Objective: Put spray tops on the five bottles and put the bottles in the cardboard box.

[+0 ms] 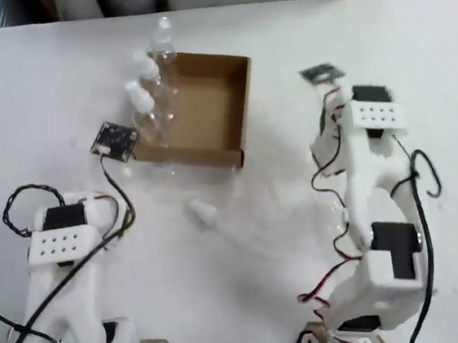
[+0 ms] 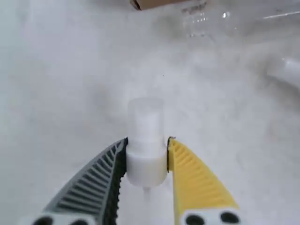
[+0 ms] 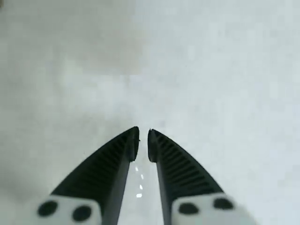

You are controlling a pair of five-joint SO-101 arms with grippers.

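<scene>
My left gripper (image 2: 146,143) is shut on a white spray top (image 2: 146,159) with a clear cap, its grey and yellow fingers pressed to the collar just above the white table. Past it, a clear bottle (image 2: 202,18) lies by the corner of the cardboard box (image 2: 150,3), and another spray top (image 2: 287,70) lies off to one side. From above, the box (image 1: 206,108) holds clear bottles with spray tops (image 1: 149,98) leaning over its left wall. A loose spray top (image 1: 203,213) lies in front of the box. My right gripper (image 3: 143,140) is shut over bare table.
The left arm (image 1: 60,238) stands at the front left and the right arm (image 1: 372,173) at the right, both trailing black and red cables. The white table (image 1: 246,260) spreads between them. Chairs line the far edge.
</scene>
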